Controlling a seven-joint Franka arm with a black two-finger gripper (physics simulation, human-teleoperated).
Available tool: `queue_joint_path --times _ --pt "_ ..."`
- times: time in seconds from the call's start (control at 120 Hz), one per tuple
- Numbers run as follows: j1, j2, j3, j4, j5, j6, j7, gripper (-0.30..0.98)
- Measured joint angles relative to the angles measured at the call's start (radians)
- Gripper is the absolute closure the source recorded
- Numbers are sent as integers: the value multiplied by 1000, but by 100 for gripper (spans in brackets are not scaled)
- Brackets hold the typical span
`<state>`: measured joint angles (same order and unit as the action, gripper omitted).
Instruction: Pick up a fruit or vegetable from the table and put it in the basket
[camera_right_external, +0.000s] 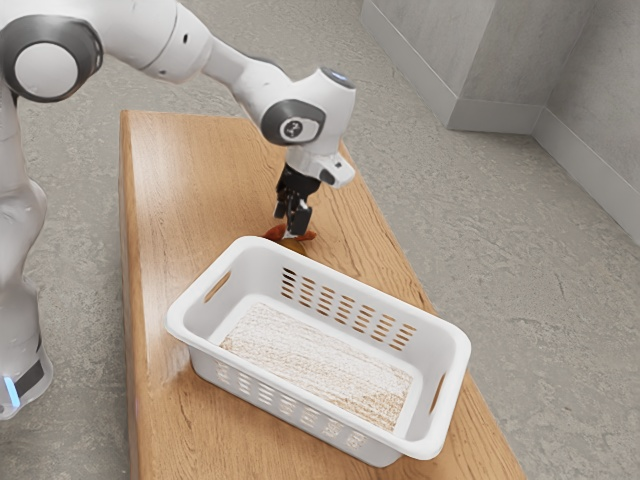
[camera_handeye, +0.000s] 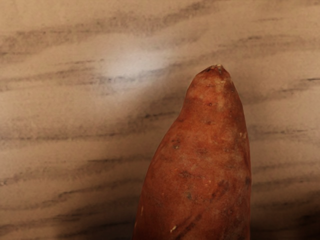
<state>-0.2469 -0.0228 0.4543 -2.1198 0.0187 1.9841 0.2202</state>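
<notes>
Exterior view: the spread gripper (camera_right_external: 290, 226) hangs over a sweet potato (camera_handeye: 202, 160) near the basket (camera_right_external: 456, 365) (slotted).

Sweet potato: reddish-orange, elongated, skin marked with small dark pits and pale flecks (camera_handeye: 204, 155). Visible end narrows to a blunt, rough tip. Lies on the brown wood-grain table (camera_right_external: 185, 190), outside and near one corner of the basket.

Basket: white, rectangular, open-topped, rounded corners (camera_right_external: 300, 393). Stands upright on the table. Long walls carry rows of slots; each short wall has a handle opening.
</notes>
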Motion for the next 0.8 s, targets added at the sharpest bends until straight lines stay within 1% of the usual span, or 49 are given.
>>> queue_joint_path --times 0.15,0.267,0.342,0.5,0.55,0.8 --pt "-1 5 -6 1 -3 4 3 6" --pt "-5 10 -6 1 -4 11 5 14" --pt "-8 11 -5 1 -6 14 6 22" --pt "-4 11 -4 1 -7 18 6 44" --pt "-1 11 -5 1 -7 18 6 49" --pt "-7 -39 -3 16 -3 14 6 53"
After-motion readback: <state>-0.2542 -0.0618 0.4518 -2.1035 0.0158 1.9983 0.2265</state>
